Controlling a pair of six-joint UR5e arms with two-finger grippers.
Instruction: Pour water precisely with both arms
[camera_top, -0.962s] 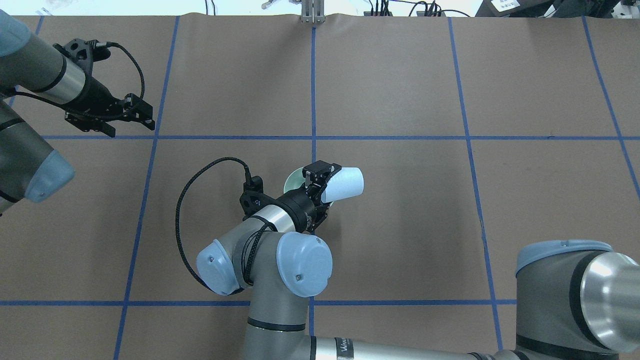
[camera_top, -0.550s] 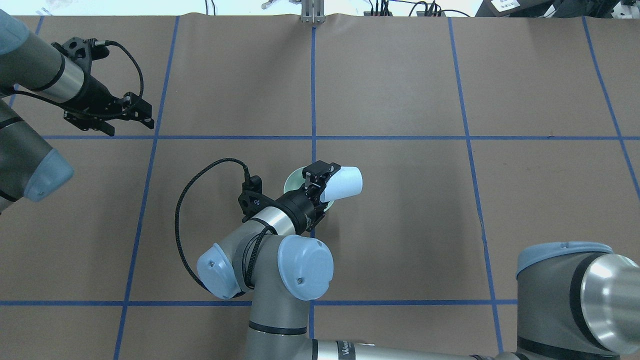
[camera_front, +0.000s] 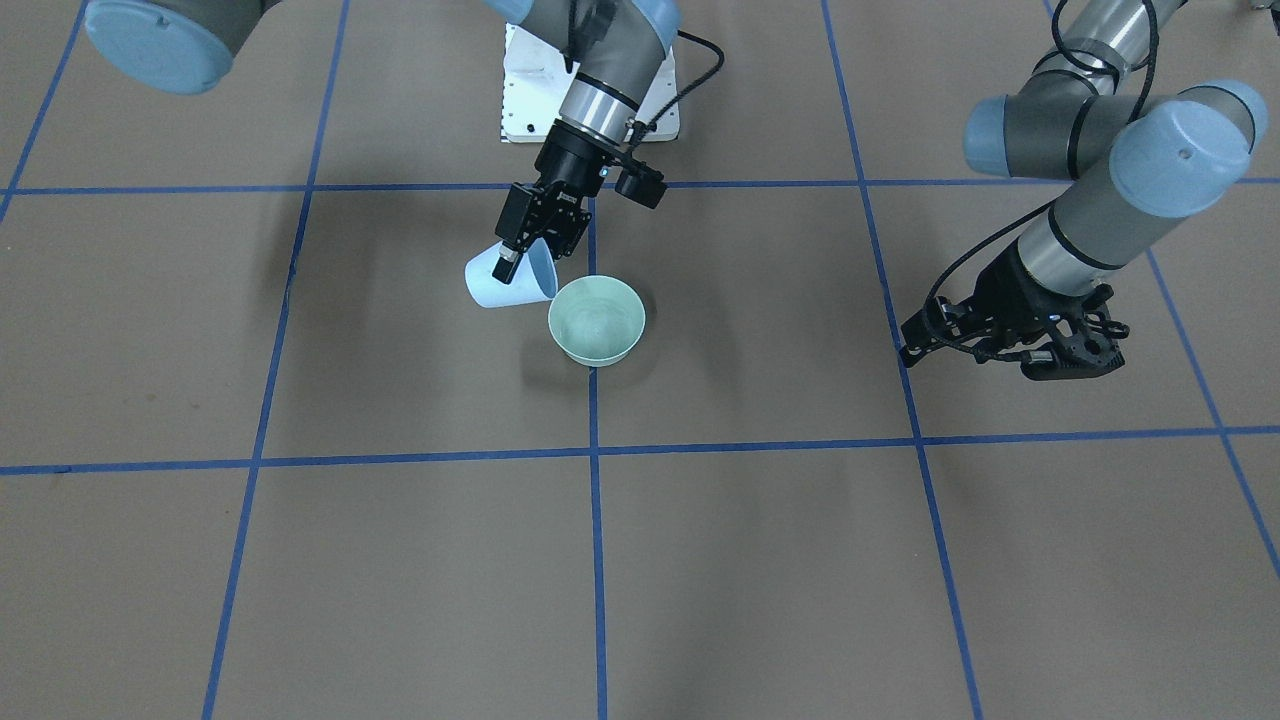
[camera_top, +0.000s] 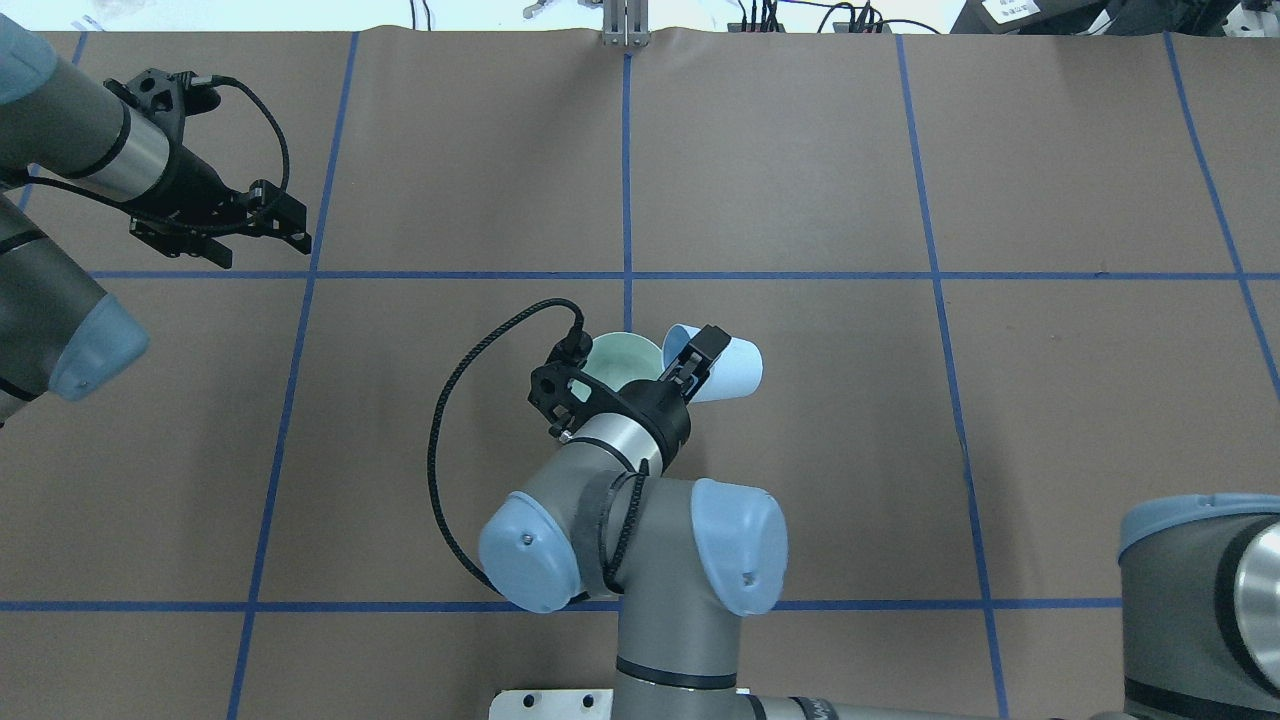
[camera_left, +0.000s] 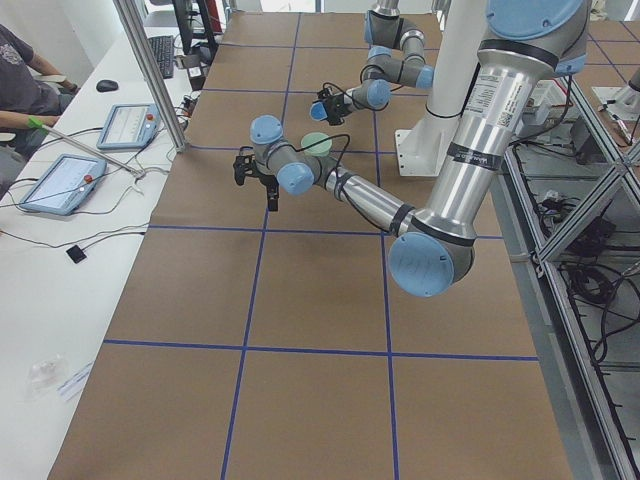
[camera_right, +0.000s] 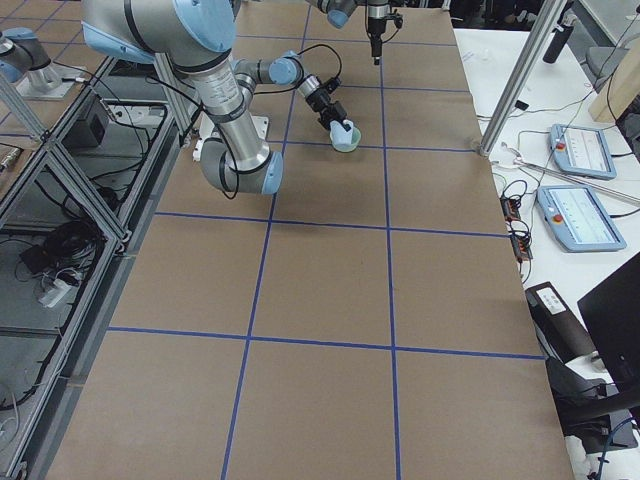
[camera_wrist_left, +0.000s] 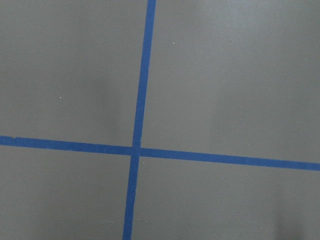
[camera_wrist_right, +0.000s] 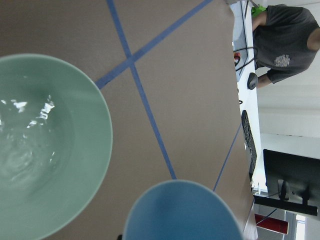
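My right gripper (camera_top: 698, 362) is shut on a pale blue cup (camera_top: 728, 370) and holds it tilted, mouth toward the pale green bowl (camera_top: 618, 358), just beside the bowl's rim. From the front the cup (camera_front: 503, 282) hangs above the table next to the bowl (camera_front: 597, 345), under the right gripper (camera_front: 527, 256). Water (camera_wrist_right: 22, 145) shows as rippled white glints inside the bowl (camera_wrist_right: 87, 125); the cup's rim (camera_wrist_right: 180, 212) is at the bottom of that view. My left gripper (camera_top: 262, 236) is open and empty, far off to the left (camera_front: 1000, 345).
Brown paper with a blue tape grid covers the table. The white bolted pedestal (camera_front: 520, 95) stands at the robot's side. The left wrist view shows only a tape crossing (camera_wrist_left: 134, 149). An operator (camera_left: 25, 90) sits with tablets (camera_left: 60, 182) beyond the far edge.
My right arm has swung its wrist and carried the cup to the right, off the bowl, so more of the bowl shows. The left gripper has barely moved.
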